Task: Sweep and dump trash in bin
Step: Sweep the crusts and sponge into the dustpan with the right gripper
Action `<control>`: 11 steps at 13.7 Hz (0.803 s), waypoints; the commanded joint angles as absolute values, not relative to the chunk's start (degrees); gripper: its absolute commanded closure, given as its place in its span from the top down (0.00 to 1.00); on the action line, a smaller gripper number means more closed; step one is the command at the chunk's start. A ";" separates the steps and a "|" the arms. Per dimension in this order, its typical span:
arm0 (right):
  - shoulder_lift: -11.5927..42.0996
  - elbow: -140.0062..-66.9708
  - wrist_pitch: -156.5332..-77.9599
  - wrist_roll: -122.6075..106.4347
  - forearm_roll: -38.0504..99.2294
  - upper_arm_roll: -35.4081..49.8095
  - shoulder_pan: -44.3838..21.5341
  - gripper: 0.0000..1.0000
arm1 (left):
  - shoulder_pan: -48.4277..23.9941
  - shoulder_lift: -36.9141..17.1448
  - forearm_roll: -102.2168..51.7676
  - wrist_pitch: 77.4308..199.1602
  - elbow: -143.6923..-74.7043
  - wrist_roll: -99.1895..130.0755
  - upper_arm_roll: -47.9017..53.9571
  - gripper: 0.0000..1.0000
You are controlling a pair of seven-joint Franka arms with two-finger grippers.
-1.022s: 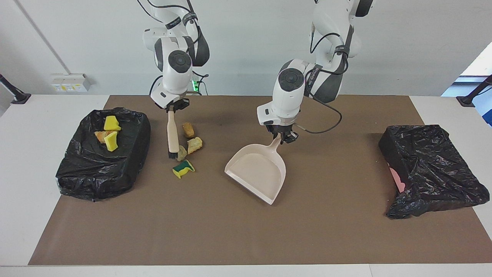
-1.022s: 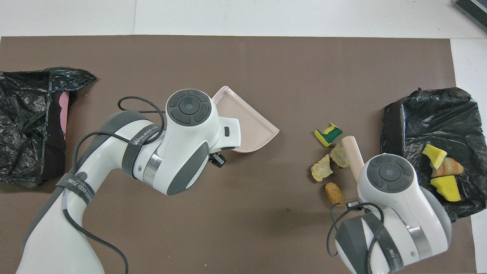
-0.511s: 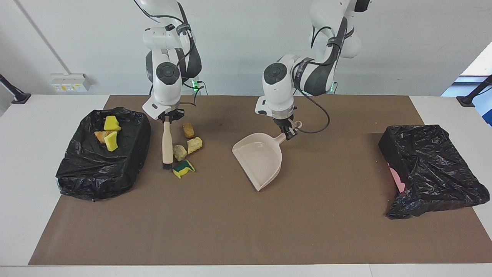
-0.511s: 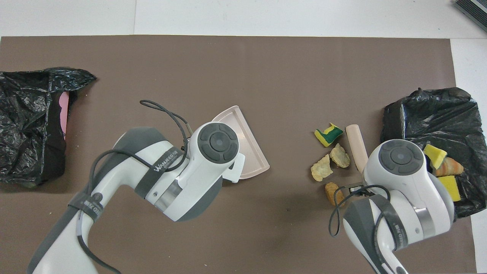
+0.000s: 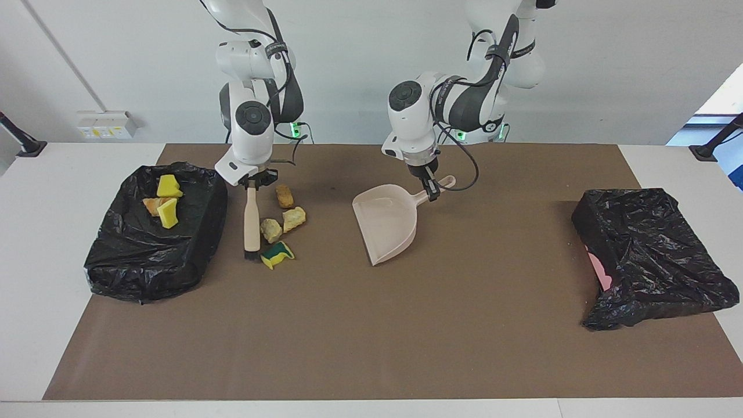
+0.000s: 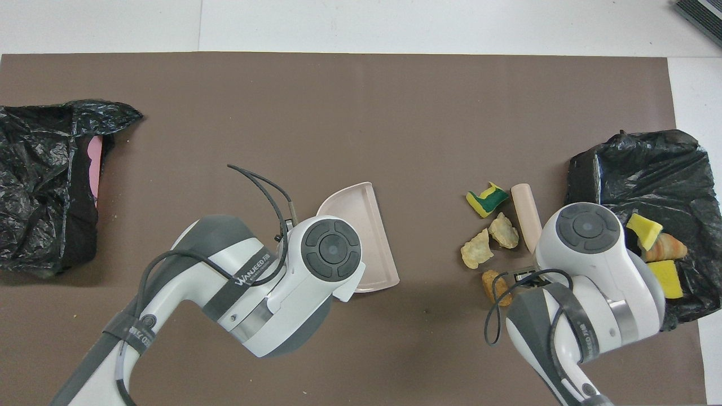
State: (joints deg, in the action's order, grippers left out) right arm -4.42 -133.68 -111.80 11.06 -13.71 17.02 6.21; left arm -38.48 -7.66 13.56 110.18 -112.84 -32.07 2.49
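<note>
Trash [image 5: 278, 223] beside brush [image 5: 251, 220] (right gripper [image 5: 253, 181] clamps it), left gripper [image 5: 430, 191] seemingly clasping dustpan [image 5: 386, 223]

My counter [image 5: 52, 244] is white, and a wide brown mat [image 5: 371, 348] covers most of its top. A plain pale wall [image 5: 360, 69] rises where I stand, with a thin pipe or conduit [image 5: 58, 55] running slantwise down it to a white socket box [image 5: 104, 123]. A dark clamp-like bracket [image 5: 17, 139] sits at each end of my counter's edge. A bright opening [image 5: 722, 96], perhaps a window, shows at one end. The light is even and soft, leaving only faint shadows on the mat.
</note>
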 commanded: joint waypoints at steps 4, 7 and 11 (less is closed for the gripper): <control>-1.93 -133.16 -115.31 9.23 -6.44 17.93 2.05 0.00 | -38.06 -7.03 11.95 114.26 -116.28 -32.34 2.29 0.00; -2.02 -132.98 -116.10 9.05 3.30 17.93 -0.70 0.00 | -38.32 -7.38 11.95 116.19 -117.59 -32.26 2.29 0.00; -2.02 -132.89 -118.91 8.62 15.69 18.02 -5.96 0.00 | -38.76 -8.52 11.95 116.98 -118.48 -32.08 2.29 0.00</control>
